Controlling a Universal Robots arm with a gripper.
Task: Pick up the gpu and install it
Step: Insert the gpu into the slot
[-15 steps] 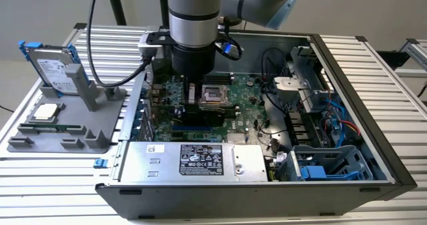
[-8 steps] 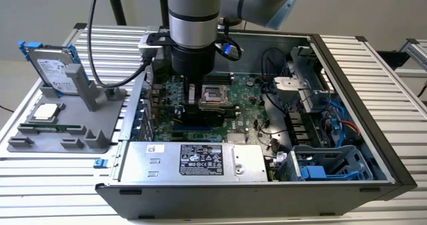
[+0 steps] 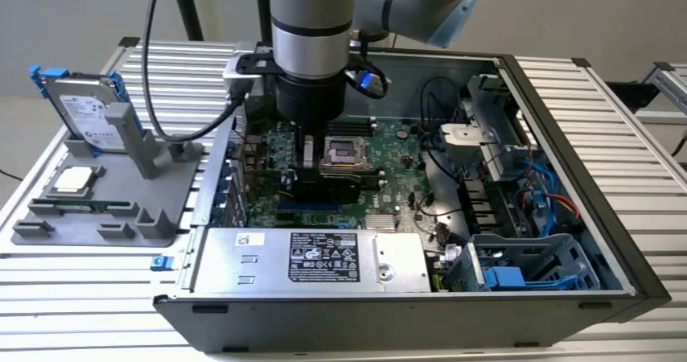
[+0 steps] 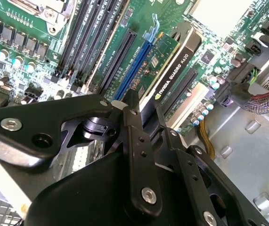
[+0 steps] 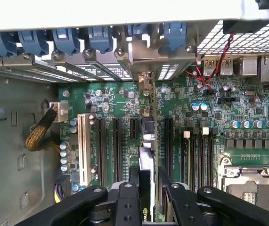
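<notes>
Your arm is reaching straight down into the open computer case (image 3: pixel 601 241), over the green motherboard (image 3: pixel 397 177). The gripper (image 5: pixel 148 197) is pinching the gpu (image 4: pixel 172 61) by its top edge, one black finger (image 5: pixel 127 202) on each side. You can see the card standing on edge above the long slots, right next to the blue slot (image 4: pixel 133 70), in the second wrist view. In the first wrist view its silver bracket (image 5: pixel 146 82) sits up by the rear slot covers. Whether it's fully seated, can't tell. Off on the exterior view's left, the hard drive (image 3: pixel 92 109) and processor chip (image 3: pixel 73 180) sit on the gray holder (image 3: pixel 102 217).
</notes>
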